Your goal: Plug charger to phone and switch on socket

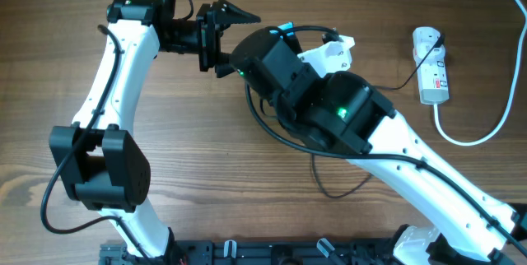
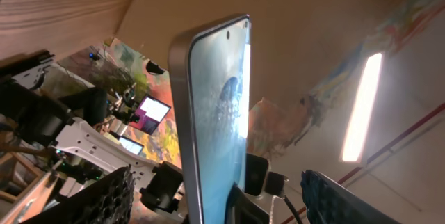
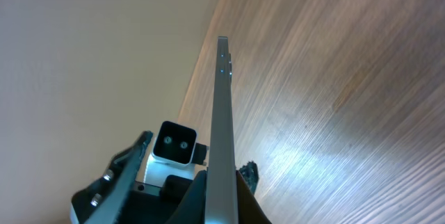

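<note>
The phone shows only a cyan sliver in the overhead view, held on edge above the table. My right gripper is shut on its lower end, and the phone rises edge-on between the fingers. My left gripper is open, with its fingers wide apart on either side of the phone and not touching it. The white socket lies at the far right. The charger's black cable runs from it under my right arm. Its plug tip is hidden.
A thick white cord loops from the socket toward the right table edge. A loose black cable loop lies beside my right arm. My left gripper and its white camera show in the right wrist view.
</note>
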Tool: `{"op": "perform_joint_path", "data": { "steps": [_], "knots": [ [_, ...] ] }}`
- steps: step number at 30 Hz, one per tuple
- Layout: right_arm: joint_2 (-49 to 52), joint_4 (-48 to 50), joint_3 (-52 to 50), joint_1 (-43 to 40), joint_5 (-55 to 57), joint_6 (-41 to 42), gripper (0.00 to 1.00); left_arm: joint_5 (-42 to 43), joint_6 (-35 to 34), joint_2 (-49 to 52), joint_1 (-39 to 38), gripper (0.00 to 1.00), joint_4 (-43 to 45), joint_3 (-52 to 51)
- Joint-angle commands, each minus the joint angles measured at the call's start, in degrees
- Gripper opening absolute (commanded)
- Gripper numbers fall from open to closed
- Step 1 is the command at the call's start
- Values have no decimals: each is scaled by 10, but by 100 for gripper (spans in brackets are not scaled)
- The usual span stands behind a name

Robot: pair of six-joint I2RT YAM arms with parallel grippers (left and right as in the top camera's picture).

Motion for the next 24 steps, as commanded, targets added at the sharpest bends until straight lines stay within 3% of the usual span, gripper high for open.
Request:
{"op": "perform_joint_path", "data": {
  "steps": [1, 9, 24],
  "knots": [
    [21, 7, 5, 0, -2, 76, 5, 13, -12, -18, -2, 73, 0, -1],
    [37, 31, 5, 0, -15, 79, 5, 13, -12, -18, -2, 56, 0, -1],
    [20, 39, 5, 0, 19, 93, 4, 11, -12, -18, -2, 45, 0, -1]
  ]
}}
